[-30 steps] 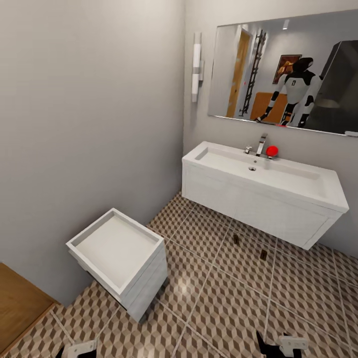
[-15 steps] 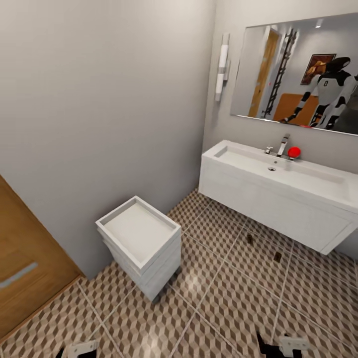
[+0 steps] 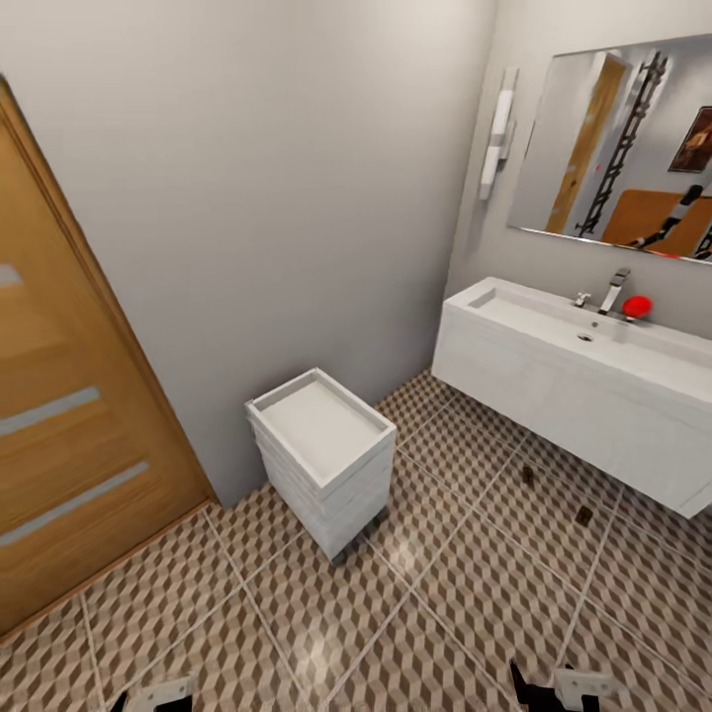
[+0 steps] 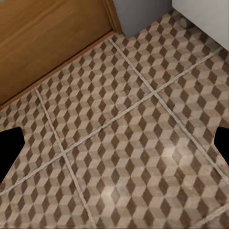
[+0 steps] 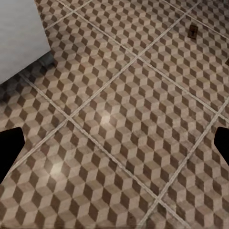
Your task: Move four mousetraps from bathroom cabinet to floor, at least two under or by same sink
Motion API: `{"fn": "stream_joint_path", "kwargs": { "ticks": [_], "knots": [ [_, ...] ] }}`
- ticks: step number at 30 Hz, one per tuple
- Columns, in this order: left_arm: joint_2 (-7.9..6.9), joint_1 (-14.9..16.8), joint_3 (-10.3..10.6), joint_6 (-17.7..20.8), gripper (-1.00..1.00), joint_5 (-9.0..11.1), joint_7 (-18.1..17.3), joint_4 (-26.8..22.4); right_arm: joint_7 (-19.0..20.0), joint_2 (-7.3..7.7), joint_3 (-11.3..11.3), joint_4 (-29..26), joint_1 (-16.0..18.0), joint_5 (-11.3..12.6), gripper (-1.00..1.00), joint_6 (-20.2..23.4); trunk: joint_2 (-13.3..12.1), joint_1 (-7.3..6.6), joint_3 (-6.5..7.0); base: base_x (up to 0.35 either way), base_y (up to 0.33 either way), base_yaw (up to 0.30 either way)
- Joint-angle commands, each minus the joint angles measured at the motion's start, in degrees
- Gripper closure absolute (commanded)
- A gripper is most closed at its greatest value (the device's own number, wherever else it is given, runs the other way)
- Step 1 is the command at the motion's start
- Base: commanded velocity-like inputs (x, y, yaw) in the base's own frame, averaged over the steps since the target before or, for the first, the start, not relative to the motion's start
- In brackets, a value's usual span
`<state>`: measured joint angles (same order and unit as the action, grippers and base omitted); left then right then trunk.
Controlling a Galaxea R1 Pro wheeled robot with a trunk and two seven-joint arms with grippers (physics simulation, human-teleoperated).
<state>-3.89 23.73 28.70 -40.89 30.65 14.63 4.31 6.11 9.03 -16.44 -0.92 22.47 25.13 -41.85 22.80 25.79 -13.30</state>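
From the head camera, my view has swung left since a second ago: a wooden door (image 3: 59, 415) now fills the left side, and the sink (image 3: 593, 341) sits further right. Two mousetraps (image 3: 527, 475) (image 3: 583, 515) lie on the floor (image 3: 435, 593) just under the sink's front edge, where they were. The white cabinet (image 3: 321, 455) stands by the wall. My left tool (image 3: 153, 695) and right tool (image 3: 554, 687) peek in at the bottom.

Left wrist: tool tips (image 4: 9, 148) spread wide, holding nothing, above tiles beside the door (image 4: 47, 43).

Right wrist: tool tips (image 5: 9, 145) released too; one mousetrap (image 5: 192, 32) lies far off on the tiles.
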Motion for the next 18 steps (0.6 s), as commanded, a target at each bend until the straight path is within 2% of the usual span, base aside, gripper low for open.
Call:
{"fn": "stream_joint_path", "kwargs": {
  "ticks": [1, 10, 18],
  "knots": [
    [0.04, 0.1, 0.5, -0.2, -1.00, 0.0, 0.4, 0.2, 0.6, 0.02, -0.1, 0.0, 0.0, 0.6, -1.00, -0.2, 0.1, 0.00, -0.11, -0.317, 0.000, 0.281],
    [0.09, 0.1, 0.5, -0.2, -1.00, 0.0, 0.4, 0.2, 0.6, 0.02, -0.1, 0.0, 0.0, 0.6, -1.00, -0.2, 0.1, 0.00, -0.11, -0.299, 0.000, 0.281],
    [0.15, 0.1, 0.5, -0.2, -1.00, -0.1, 0.4, 0.2, 0.6, -0.05, -0.1, 0.0, 0.0, 0.6, -1.00, -0.2, 0.1, 0.00, -0.11, -0.224, 0.000, 0.282]
  ]
}}
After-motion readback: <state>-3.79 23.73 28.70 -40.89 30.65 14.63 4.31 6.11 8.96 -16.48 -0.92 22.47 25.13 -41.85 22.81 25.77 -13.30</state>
